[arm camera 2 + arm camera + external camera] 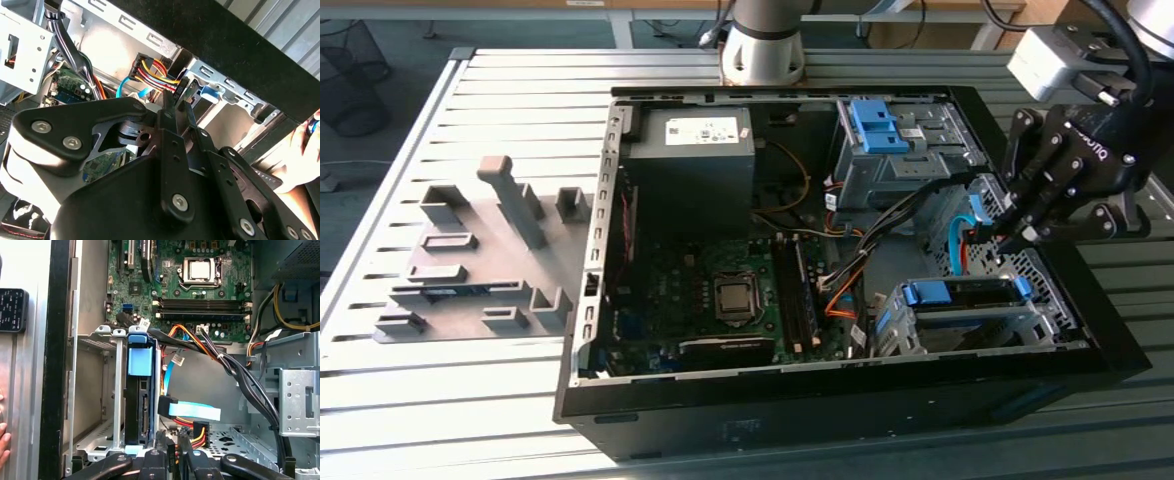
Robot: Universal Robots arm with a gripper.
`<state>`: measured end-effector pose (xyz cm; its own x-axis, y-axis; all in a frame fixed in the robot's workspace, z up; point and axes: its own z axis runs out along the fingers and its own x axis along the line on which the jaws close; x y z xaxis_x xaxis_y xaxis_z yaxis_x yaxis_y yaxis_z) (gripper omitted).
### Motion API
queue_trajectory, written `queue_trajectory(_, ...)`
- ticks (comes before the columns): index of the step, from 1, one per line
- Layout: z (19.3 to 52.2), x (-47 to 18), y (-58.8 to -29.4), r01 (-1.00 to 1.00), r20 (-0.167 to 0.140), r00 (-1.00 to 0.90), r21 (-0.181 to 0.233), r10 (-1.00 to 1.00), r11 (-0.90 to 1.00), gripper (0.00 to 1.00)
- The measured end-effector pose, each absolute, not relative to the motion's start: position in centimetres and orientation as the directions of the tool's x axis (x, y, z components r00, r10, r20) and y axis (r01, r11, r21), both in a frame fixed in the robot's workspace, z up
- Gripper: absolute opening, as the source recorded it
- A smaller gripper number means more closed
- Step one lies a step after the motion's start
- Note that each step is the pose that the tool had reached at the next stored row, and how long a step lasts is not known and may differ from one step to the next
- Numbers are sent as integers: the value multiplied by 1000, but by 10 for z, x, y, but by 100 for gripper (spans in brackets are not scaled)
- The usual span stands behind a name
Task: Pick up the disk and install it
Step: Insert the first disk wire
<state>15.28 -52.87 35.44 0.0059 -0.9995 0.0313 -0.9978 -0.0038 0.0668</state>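
First wrist view: disk (138,405) upright in cage, beside part-open fingers (172,440).

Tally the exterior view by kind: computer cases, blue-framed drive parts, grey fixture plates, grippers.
Computer case: 1
Blue-framed drive parts: 2 (the disk, a blue bracket)
Grey fixture plate: 1
Gripper: 1
Total: 5

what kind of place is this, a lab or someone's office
Likely a robotics lab or test workshop. An open computer case lies on a slatted metal table, the robot arm's base is mounted on that table, and a grey fixture plate lies beside the case.
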Motion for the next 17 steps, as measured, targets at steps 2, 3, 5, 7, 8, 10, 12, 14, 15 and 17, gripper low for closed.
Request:
queue_trajectory(2, 354, 153, -529, -998, 32, 6, 67, -999, -4, 24)
queue_trajectory(3, 354, 153, -529, -998, 32, 6, 67, -999, -4, 24)
queue_trajectory(5, 354, 153, -529, -998, 34, 6, 67, -999, -4, 24)
queue_trajectory(7, 353, 153, -529, -998, 34, 6, 67, -999, -4, 24)
queue_trajectory(8, 353, 153, -529, -998, 34, 6, 67, -999, -4, 24)
queue_trajectory(10, 353, 154, -529, -998, 34, 6, 67, -999, -4, 24)
queue_trajectory(12, 352, 154, -529, -998, 34, 6, 67, -999, -4, 24)
queue_trajectory(14, 351, 154, -529, -998, 34, 6, 67, -999, -4, 24)
queue_trajectory(15, 351, 155, -529, -998, 34, 6, 67, -999, -4, 24)
queue_trajectory(17, 351, 155, -529, -998, 34, 7, 67, -999, -5, 24)
